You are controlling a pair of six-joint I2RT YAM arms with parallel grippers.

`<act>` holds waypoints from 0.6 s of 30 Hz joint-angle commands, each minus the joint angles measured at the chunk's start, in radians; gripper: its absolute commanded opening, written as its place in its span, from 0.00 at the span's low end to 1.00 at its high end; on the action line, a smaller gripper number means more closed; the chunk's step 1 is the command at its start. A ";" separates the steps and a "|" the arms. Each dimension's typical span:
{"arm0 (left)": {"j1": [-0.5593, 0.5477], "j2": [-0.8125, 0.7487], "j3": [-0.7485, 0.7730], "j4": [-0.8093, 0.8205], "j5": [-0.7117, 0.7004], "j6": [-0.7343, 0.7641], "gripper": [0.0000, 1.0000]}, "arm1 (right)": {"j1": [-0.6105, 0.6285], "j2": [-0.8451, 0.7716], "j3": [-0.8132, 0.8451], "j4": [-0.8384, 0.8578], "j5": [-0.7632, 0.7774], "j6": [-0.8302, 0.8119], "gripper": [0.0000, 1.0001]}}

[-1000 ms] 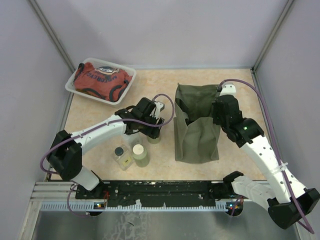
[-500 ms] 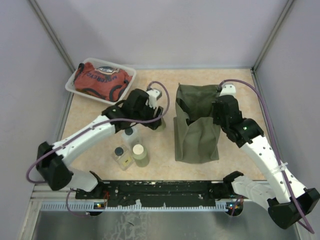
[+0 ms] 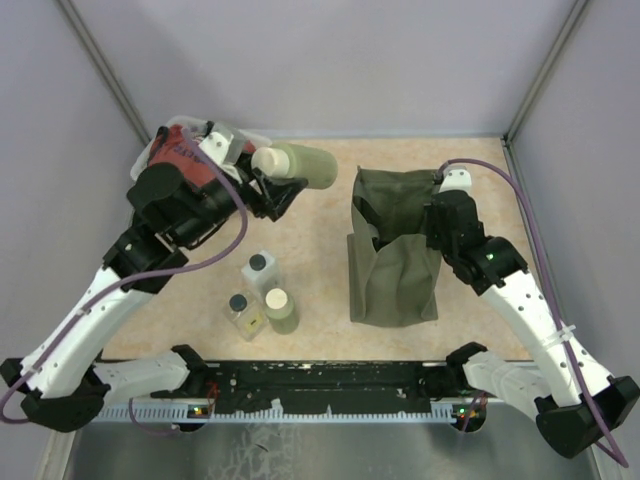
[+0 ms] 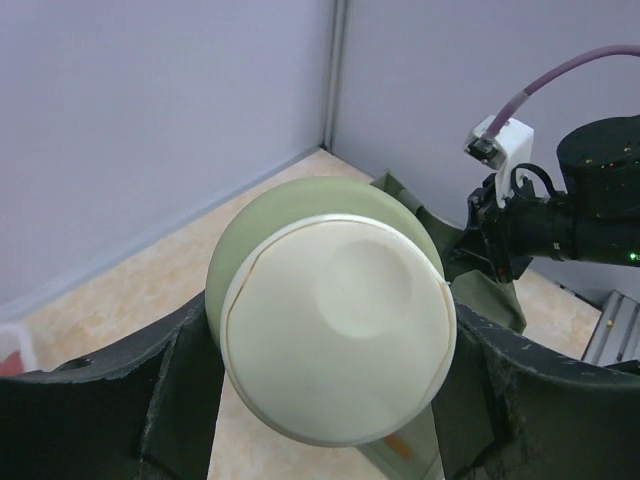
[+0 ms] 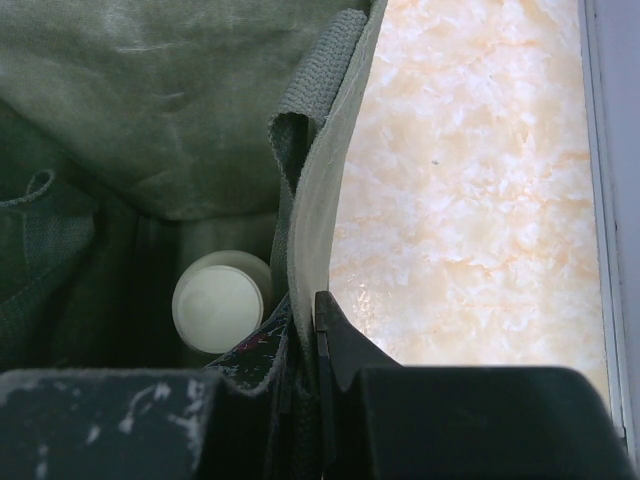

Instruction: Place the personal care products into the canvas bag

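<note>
My left gripper (image 3: 273, 178) is shut on an olive-green bottle with a cream cap (image 3: 300, 165) and holds it on its side, high above the table, left of the canvas bag (image 3: 393, 265). In the left wrist view the cap (image 4: 335, 330) fills the space between my fingers (image 4: 180, 400), with the bag (image 4: 490, 290) beyond. My right gripper (image 3: 437, 225) is shut on the bag's right rim (image 5: 315, 230). A cream-capped bottle (image 5: 220, 300) stands inside the bag. Two clear dark-capped bottles (image 3: 259, 268) (image 3: 240, 308) and an olive-green cream-capped bottle (image 3: 281, 309) stand on the table.
The red printed cloth bundle (image 3: 180, 150) in its clear tray sits at the far left corner, partly hidden by my left arm. Grey walls enclose the table on three sides. A black rail (image 3: 320, 380) runs along the near edge.
My left gripper has lifted the olive-green bottle off the table, risen high and swung toward the far left; the bottle now lies on its side. The right arm has not moved.
</note>
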 commanded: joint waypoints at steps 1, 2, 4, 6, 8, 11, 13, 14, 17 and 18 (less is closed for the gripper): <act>-0.004 0.117 0.029 0.232 0.144 0.011 0.00 | 0.006 0.014 0.000 -0.043 0.006 -0.010 0.08; -0.005 0.145 0.034 0.255 0.167 0.012 0.00 | 0.006 0.014 0.002 -0.047 0.007 -0.010 0.08; -0.005 0.218 0.063 0.293 0.201 0.017 0.00 | 0.006 0.015 0.003 -0.049 0.010 -0.011 0.08; -0.006 0.284 0.105 0.313 0.224 0.029 0.00 | 0.006 0.018 0.004 -0.053 0.016 -0.012 0.08; -0.010 0.352 0.161 0.304 0.244 0.044 0.00 | 0.006 0.018 0.003 -0.054 0.019 -0.012 0.08; -0.017 0.443 0.237 0.282 0.257 0.065 0.00 | 0.006 0.018 0.000 -0.054 0.021 -0.012 0.08; -0.023 0.491 0.262 0.278 0.270 0.074 0.00 | 0.006 0.020 -0.002 -0.052 0.021 -0.012 0.08; -0.026 0.510 0.271 0.279 0.275 0.076 0.00 | 0.006 0.021 -0.002 -0.052 0.021 -0.012 0.08; -0.032 0.545 0.272 0.289 0.280 0.081 0.00 | 0.006 0.025 -0.003 -0.053 0.024 -0.012 0.08; -0.032 0.544 0.270 0.293 0.280 0.083 0.00 | 0.006 0.026 -0.005 -0.053 0.024 -0.012 0.08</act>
